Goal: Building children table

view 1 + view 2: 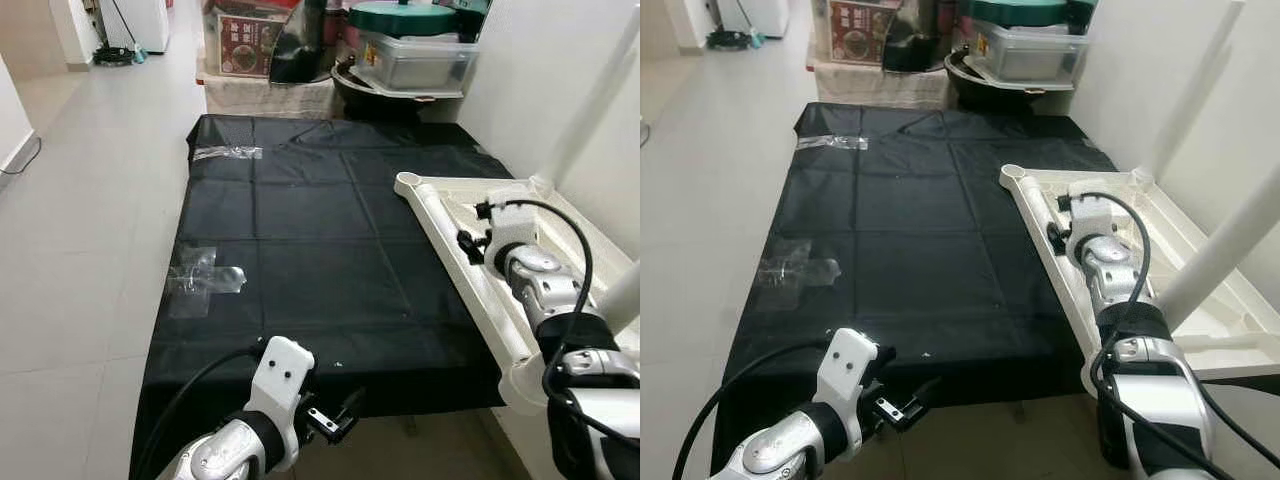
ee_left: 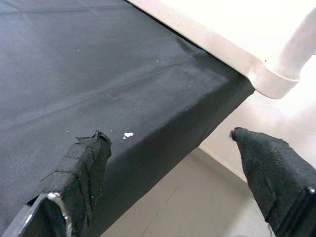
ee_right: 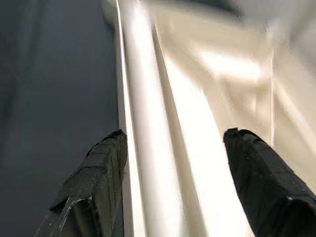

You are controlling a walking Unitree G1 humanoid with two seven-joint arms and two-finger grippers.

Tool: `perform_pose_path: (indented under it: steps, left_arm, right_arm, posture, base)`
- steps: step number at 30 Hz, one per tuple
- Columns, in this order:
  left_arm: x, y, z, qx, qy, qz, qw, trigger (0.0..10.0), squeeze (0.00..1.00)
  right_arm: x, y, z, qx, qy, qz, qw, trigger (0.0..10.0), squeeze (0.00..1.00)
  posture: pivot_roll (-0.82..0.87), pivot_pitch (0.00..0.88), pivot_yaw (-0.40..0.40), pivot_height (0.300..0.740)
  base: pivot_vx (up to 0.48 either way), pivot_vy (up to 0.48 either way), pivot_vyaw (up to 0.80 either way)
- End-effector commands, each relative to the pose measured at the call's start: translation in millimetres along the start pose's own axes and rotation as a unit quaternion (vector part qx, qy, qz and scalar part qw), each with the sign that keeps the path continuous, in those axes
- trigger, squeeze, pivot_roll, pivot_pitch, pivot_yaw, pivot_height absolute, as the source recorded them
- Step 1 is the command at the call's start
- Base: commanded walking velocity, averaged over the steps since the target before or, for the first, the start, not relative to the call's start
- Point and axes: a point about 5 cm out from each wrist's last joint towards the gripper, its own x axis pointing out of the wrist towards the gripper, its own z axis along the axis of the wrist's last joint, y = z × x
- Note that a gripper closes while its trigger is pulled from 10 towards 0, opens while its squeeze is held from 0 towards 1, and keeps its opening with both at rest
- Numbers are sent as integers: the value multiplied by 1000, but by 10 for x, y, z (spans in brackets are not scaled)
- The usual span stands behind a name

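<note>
White tabletop (image 1: 1110, 215) lying upside down on right edge of black sheet (image 1: 310, 250), two legs (image 1: 1220, 245) already fitted and sticking up. Right gripper (image 3: 173, 163) hovering over near rim w/ fingers spread wide, straddling a loose leg lying along the rim, not gripping. Best to centre on loose leg, then close squarely before shifting anything. Left gripper (image 2: 170, 163) parked low at sheet's front edge, likewise gaping, holding nothing. Clear tape stuck on sheet. Far leg sockets blurred; tabletop's right side cut off.
</note>
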Motion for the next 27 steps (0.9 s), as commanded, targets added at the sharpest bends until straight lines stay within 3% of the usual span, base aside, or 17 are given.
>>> perform_pose_path:
  steps: [1, 3, 10, 18, 20, 27]
  left_arm:
    - [-13, -25, -10, -6, 5, -4, 1000, 10000, 0]
    - [-33, -37, -3, -8, 4, -2, 1000, 10000, 0]
    - [-80, -51, 1, -12, 6, 5, 1000, 10000, 0]
    - [-87, -57, 0, -14, 7, 7, 1000, 10000, 0]
    - [-97, -69, 5, -15, 7, 7, 1000, 10000, 0]
    - [-119, -84, 8, -17, 8, 10, 1000, 10000, 0]
  right_arm:
    - [11, 21, -168, 8, 39, -2, 999, 10000, 0]
    - [26, 104, -307, 49, 81, 8, 996, 10000, 0]
    - [35, 199, -271, 112, 95, 27, 989, 10000, 0]
    - [29, 276, -318, 117, 123, 51, 984, 10000, 0]
    - [19, 321, -422, 112, 152, 62, 980, 10000, 0]
    - [7, 341, -518, 111, 174, 66, 976, 10000, 0]
  posture:
    - [143, 46, -128, 740]
    - [146, 60, -131, 740]
    - [142, 76, -131, 740]
    - [139, 81, -133, 740]
    - [136, 82, -134, 740]
    - [139, 88, -142, 740]
  base:
    - [0, 0, 0]
    - [0, 0, 0]
    - [0, 0, 0]
    - [0, 0, 0]
    - [0, 0, 0]
    - [0, 0, 0]
